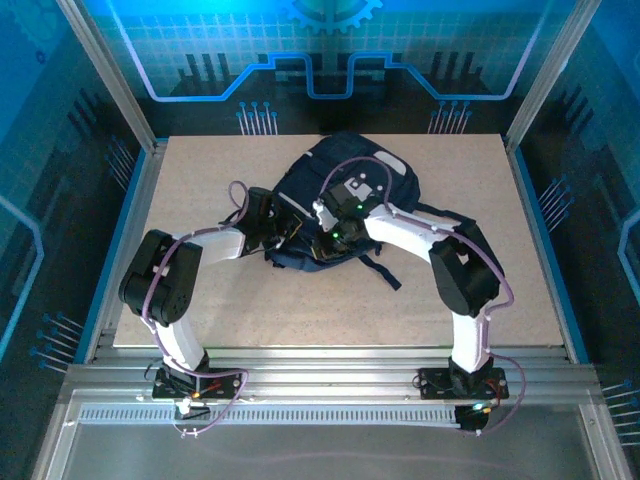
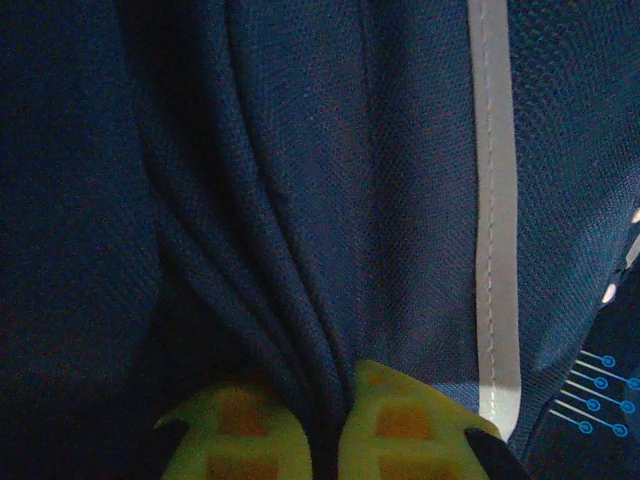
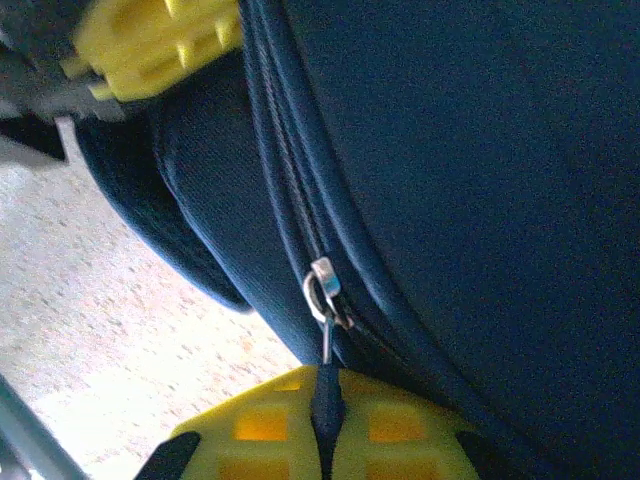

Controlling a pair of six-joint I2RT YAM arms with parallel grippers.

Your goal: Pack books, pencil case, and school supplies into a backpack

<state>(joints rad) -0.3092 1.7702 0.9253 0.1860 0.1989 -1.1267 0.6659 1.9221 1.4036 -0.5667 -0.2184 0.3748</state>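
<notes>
The dark navy backpack (image 1: pixel 352 185) lies in the middle of the table, both arms reaching in at its near side. My left gripper (image 1: pixel 288 236) (image 2: pixel 325 425) is shut on a bunched fold of the backpack's navy fabric (image 2: pixel 290 300), next to a white-grey stripe (image 2: pixel 495 200). My right gripper (image 1: pixel 326 238) (image 3: pixel 327 415) is shut on the dark zipper pull tab (image 3: pixel 327 395), which hangs from a metal slider (image 3: pixel 322 288) on the zipper line. The left gripper's yellow finger (image 3: pixel 150 40) sits close by, top left in the right wrist view. The books, pencil case and school supplies are out of view.
The backpack rests on a speckled beige table (image 1: pixel 200 190). A loose strap (image 1: pixel 385 272) trails toward the near edge. Metal rails (image 1: pixel 320 365) run along the front, and frame posts (image 1: pixel 110 70) stand at the back corners.
</notes>
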